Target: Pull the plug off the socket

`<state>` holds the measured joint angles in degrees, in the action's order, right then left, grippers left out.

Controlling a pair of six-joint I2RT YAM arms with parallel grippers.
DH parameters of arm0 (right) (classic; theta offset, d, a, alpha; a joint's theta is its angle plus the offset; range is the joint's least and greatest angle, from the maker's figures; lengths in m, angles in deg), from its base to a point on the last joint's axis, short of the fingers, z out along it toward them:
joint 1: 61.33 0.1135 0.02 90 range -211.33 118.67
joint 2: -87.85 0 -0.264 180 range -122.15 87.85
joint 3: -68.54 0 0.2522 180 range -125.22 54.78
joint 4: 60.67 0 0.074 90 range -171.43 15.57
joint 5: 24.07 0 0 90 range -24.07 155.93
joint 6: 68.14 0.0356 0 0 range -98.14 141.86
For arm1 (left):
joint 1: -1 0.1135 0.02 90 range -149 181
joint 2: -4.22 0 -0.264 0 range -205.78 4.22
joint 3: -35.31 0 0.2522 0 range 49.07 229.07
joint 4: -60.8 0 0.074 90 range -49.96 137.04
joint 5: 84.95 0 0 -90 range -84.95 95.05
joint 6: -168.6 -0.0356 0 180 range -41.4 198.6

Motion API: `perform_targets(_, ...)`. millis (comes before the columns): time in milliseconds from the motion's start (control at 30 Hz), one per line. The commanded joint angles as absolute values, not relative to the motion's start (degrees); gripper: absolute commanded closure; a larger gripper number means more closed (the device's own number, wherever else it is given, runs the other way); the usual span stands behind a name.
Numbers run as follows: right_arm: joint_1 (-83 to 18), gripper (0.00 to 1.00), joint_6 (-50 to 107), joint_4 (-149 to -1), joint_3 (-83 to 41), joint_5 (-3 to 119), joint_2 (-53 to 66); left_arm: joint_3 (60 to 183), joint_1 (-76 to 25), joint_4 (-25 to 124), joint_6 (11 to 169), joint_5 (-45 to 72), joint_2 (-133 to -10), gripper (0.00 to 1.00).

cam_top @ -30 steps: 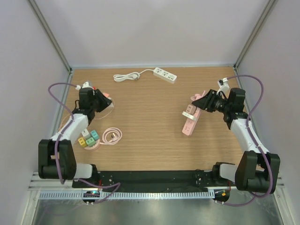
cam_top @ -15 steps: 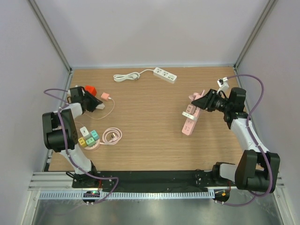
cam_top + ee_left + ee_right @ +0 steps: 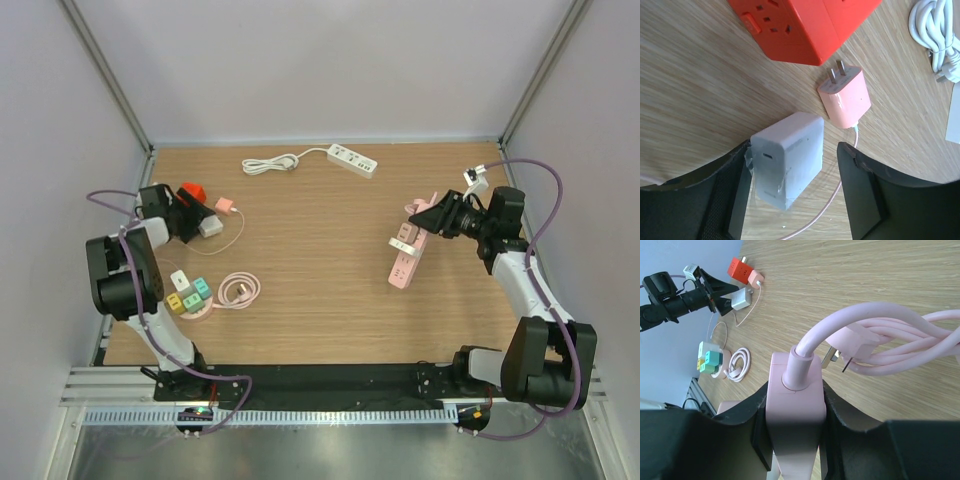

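Observation:
A grey-white plug block [image 3: 788,157] lies on the wood between the fingers of my left gripper [image 3: 794,167], which stands open; a clear gap separates it from the right finger. Just beyond it sit the red socket cube [image 3: 800,27] and a pink plug [image 3: 845,97] with a thin cable. From above, the left gripper [image 3: 196,223] is at the table's far left beside the cube [image 3: 192,191]. My right gripper [image 3: 794,386] is shut on the cable end of a pink power strip [image 3: 795,407]. A white plug [image 3: 401,236] sits in that strip [image 3: 405,264].
A white power strip [image 3: 351,160] with a coiled cord lies at the back. A round pink holder with coloured adapters [image 3: 188,295] and a coiled pink cable [image 3: 240,290] sit front left. The strip's own bundled pink cord [image 3: 900,340] lies beside the right gripper.
My left arm has folded down towards the left wall and its jaws have opened, leaving the grey-white plug block on the wood. The right arm has stayed put.

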<state>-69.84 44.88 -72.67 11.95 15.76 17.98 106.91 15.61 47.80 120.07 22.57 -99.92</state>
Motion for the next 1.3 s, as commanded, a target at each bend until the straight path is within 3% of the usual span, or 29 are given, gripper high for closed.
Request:
perform_targets(0, -70.3, 0.99, 44.9, -66.9, 10.6, 13.6, 18.5, 108.8, 16.6, 47.2, 117.7, 21.8, -94.0, 0.28)
perform_targets(133, -70.5, 0.99, 44.7, -66.9, 10.7, 13.6, 18.5, 107.8, 16.6, 45.2, 115.3, 19.0, -88.4, 0.13)
perform_targets(200, -70.6, 0.99, 44.7, -66.9, 10.7, 13.6, 18.4, 107.3, 16.6, 44.7, 114.3, 18.8, -86.4, 0.11)
perform_targets(300, -70.8, 0.99, 44.4, -66.9, 10.6, 13.4, 18.3, 105.7, 16.3, 44.8, 113.6, 20.7, -81.8, 0.0)
perform_targets(500, -70.9, 0.99, 44.4, -66.5, 10.3, 11.8, 17.4, 103.4, 10.4, 45.2, 111.3, 28.8, -74.2, 0.0)
perform_targets(667, -70.9, 0.99, 44.4, -66.2, 10.2, 10.5, 16.6, 100.8, -2.6, 47.9, 111.6, 33.4, -67.0, 0.0)
perform_targets(967, -70.5, 0.99, 42.7, -64.5, 11.5, 12.7, 18.8, 90.6, -23.1, 63.2, 130.4, 25.6, -60.7, 0.0)
perform_targets(1267, -66.5, 0.99, 37.2, -66.2, 12.9, 21.5, 25.4, 94.6, -42.0, 69.1, 144.4, 15.7, -70.9, 0.0)
